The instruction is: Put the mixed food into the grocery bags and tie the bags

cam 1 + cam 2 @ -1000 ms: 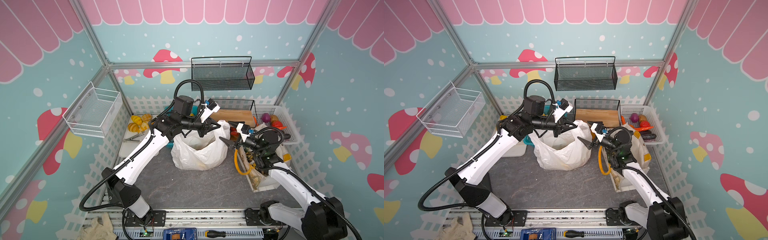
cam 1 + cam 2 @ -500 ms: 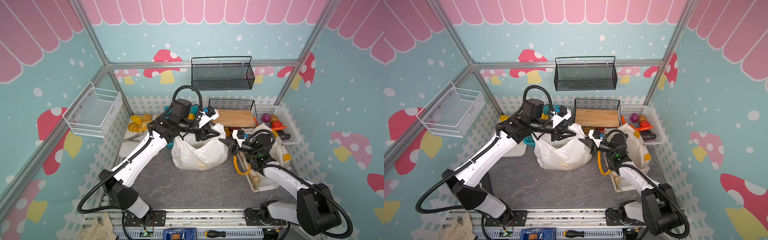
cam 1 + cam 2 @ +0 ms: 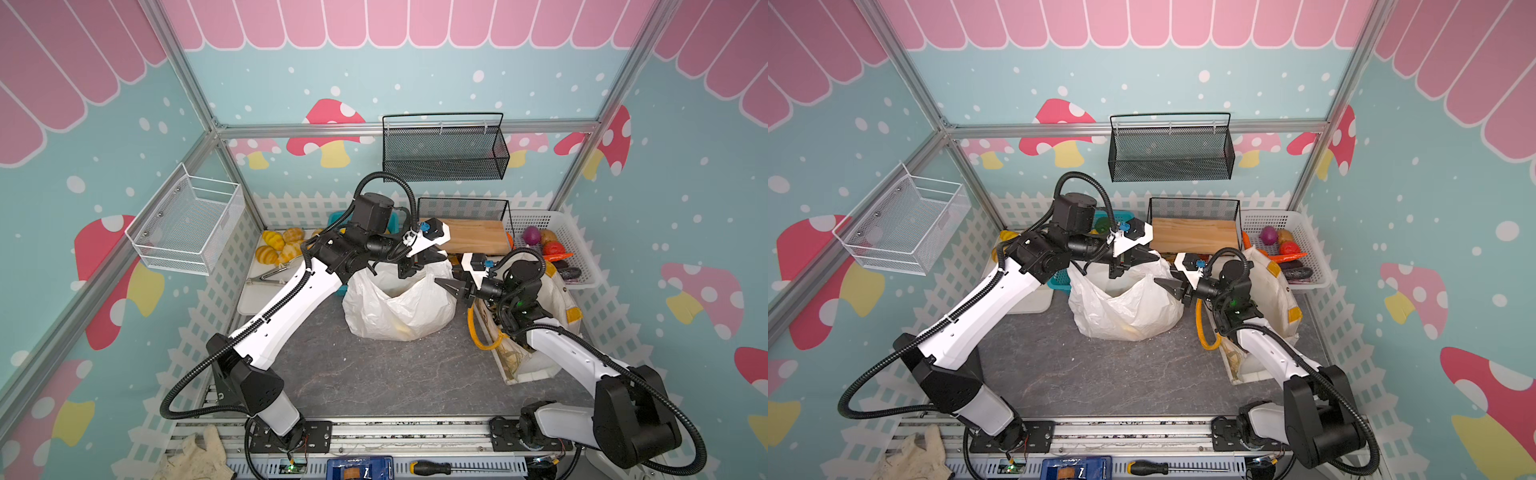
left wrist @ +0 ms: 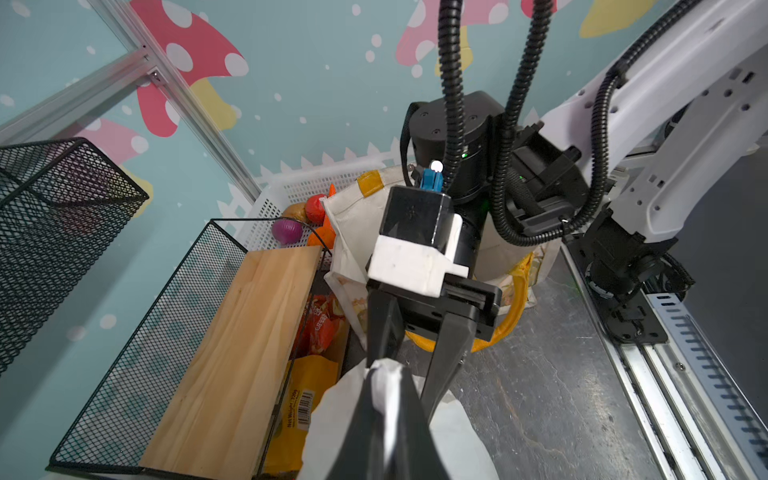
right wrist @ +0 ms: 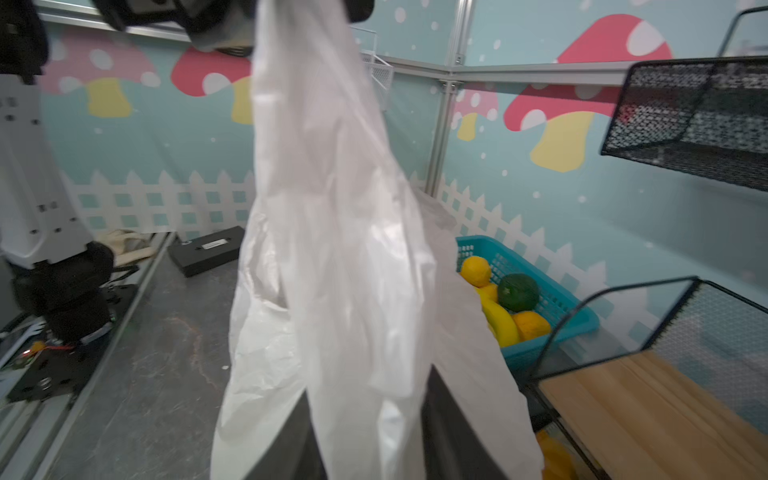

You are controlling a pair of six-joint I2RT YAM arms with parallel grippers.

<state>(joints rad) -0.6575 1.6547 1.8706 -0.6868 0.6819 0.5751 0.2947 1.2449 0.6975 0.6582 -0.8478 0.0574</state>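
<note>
A crinkly white plastic grocery bag (image 3: 399, 303) (image 3: 1125, 307) stands mid-table, one handle pulled up. My left gripper (image 3: 409, 270) (image 4: 384, 374) is shut on that handle. My right gripper (image 3: 442, 286) (image 5: 370, 382) is open at the bag's right side, its fingers (image 4: 446, 353) straddling the stretched handle plastic. The cream canvas tote (image 3: 552, 291) with yellow handles sits behind the right arm. Oranges (image 5: 476, 270) and a banana (image 5: 500, 320) lie in a teal basket (image 5: 552, 299) behind the white bag. A yellow snack packet (image 4: 307, 395) lies under the wooden board.
A black wire rack holding a wooden board (image 3: 469, 237) stands behind the bags. A white basket (image 3: 582, 249) of vegetables is at the back right. Bread rolls (image 3: 278, 247) and tongs lie on a tray at the left. Wire baskets hang on the walls.
My left gripper has turned a little while holding the bag handle. My right gripper has moved down beside the bag, and its jaws now stand around the handle.
</note>
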